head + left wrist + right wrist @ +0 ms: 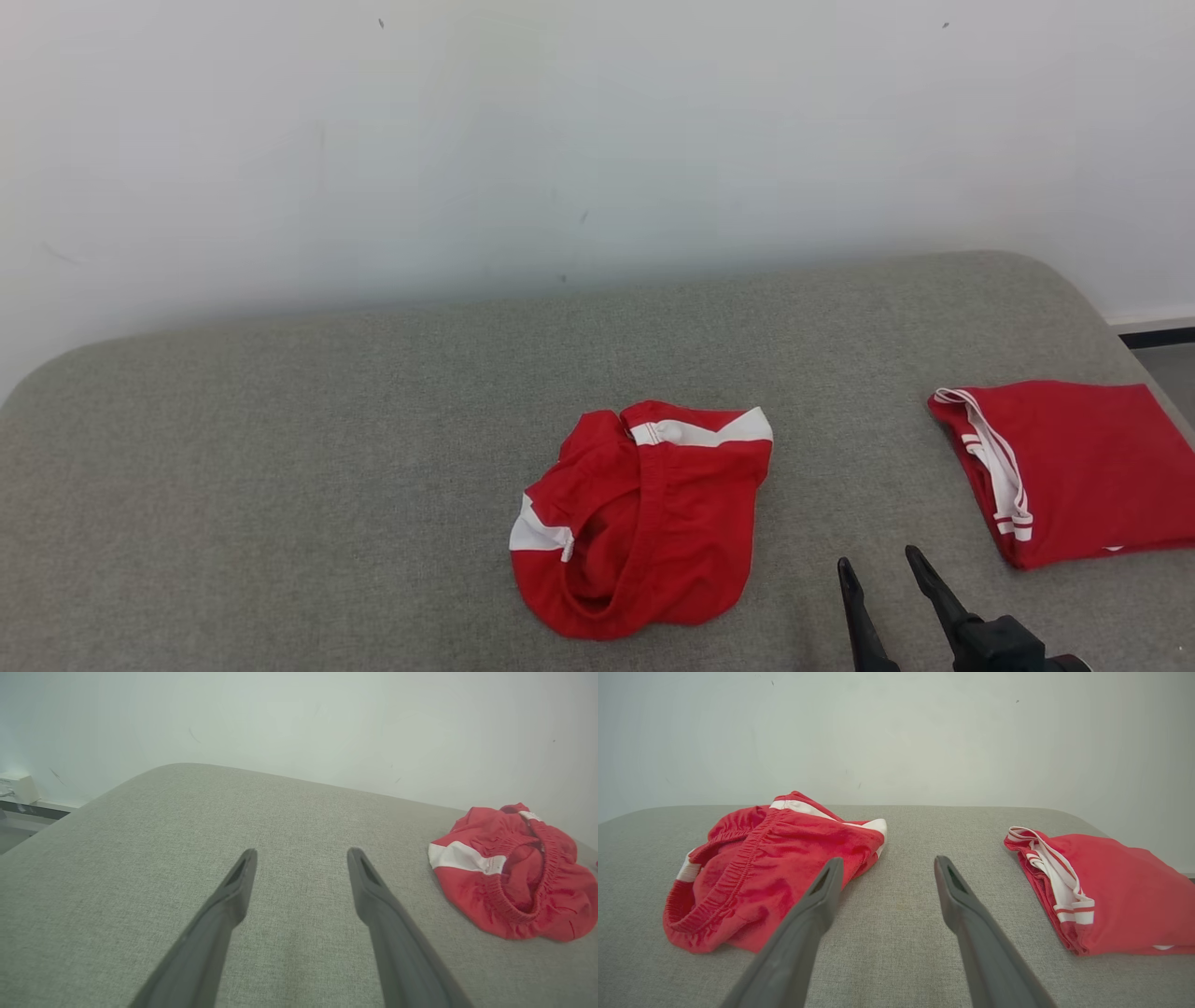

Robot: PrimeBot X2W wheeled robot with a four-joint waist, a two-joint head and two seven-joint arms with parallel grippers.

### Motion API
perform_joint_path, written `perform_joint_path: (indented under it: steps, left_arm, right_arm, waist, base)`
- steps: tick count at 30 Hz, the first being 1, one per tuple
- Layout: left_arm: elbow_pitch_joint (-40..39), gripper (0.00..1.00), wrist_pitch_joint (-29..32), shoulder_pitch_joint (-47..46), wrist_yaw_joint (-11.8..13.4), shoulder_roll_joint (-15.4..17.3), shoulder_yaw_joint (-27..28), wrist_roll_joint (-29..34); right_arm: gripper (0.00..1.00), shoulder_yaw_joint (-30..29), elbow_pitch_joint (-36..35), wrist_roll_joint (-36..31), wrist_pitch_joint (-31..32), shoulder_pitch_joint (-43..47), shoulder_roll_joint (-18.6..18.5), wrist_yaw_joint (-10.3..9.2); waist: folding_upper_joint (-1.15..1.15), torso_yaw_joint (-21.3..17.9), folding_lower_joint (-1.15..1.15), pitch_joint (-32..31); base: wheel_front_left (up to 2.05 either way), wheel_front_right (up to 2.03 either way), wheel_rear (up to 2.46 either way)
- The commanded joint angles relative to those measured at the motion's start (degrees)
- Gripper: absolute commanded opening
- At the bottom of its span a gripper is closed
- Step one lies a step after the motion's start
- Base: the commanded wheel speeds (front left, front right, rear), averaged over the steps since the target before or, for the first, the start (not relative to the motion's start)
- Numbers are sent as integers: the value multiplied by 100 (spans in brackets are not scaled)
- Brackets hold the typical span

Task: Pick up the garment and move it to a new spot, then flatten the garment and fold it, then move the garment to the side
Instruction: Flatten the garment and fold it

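Observation:
A crumpled red garment [644, 518] with white stripes and an elastic waistband lies bunched near the middle of the grey padded surface [280, 448]. It also appears at the right of the left wrist view [511, 872] and at the left of the right wrist view [770, 868]. My right gripper [882, 569] stands open just right of it at the front edge, nothing between its fingers; in its own view [887, 872] the fingers point at bare cloth between the two red pieces. My left gripper [301, 858] is open over bare surface, well left of the garment.
A second red garment [1074, 467] with white trim lies neatly folded at the right edge of the surface, also seen in the right wrist view [1106, 891]. A pale wall [597, 140] rises behind. The surface's rounded corners fall off at far left and right.

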Motion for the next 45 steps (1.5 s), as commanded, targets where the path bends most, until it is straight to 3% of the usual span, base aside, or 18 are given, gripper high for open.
perform_joint_path:
  steps: [1, 38, 45]
  left_arm:
    - [-36, 100, -17, 49, -34, -22, 11, 71]
    - [-74, 100, -18, -131, -33, 102, -185, 13]
    - [164, 100, -18, -716, -33, 310, -663, -117]
  right_arm:
    - [100, -25, 10, -29, -24, 54, -2, -14]
    - [100, 192, -64, 160, -28, 1, -2, -14]
    - [100, 234, -76, 185, -27, -75, -2, -14]
  waist:
    - [0, 9, 1, 4]
    - [0, -114, 1, 124]
    - [0, -355, 1, 225]
  base:
    - [0, 0, 0]
    - [0, 0, 0]
    - [0, 0, 0]
